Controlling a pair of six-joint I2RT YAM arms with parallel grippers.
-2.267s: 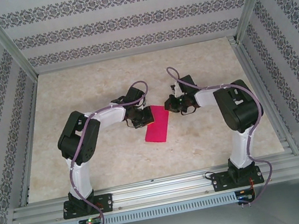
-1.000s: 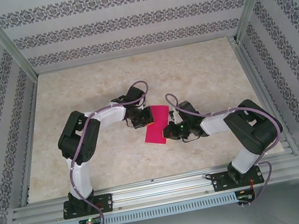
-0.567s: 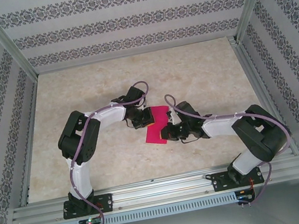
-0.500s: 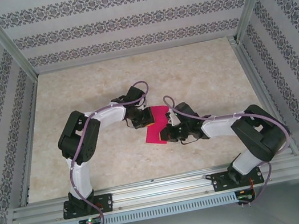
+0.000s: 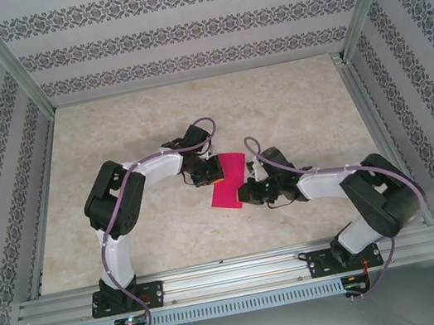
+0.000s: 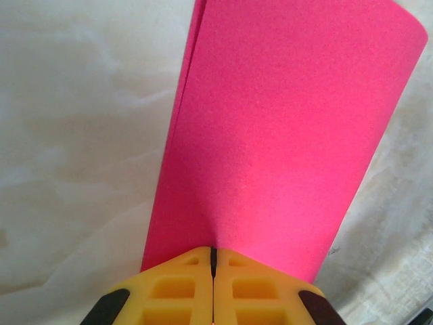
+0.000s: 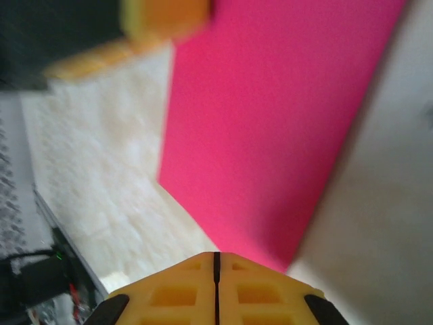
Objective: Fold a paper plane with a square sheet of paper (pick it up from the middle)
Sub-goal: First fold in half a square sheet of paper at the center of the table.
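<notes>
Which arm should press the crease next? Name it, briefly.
Right, probably: the right claw, shut, sits by the folded paper's near end; the left claw, shut, is busy at its far end.

No text, label, brand, number or sign could be read anywhere. The pink sheet of paper (image 6: 284, 135) was plain on the face that showed, and the walls (image 5: 178, 35) carried only bands of ornamental pattern, not lettering.
</notes>
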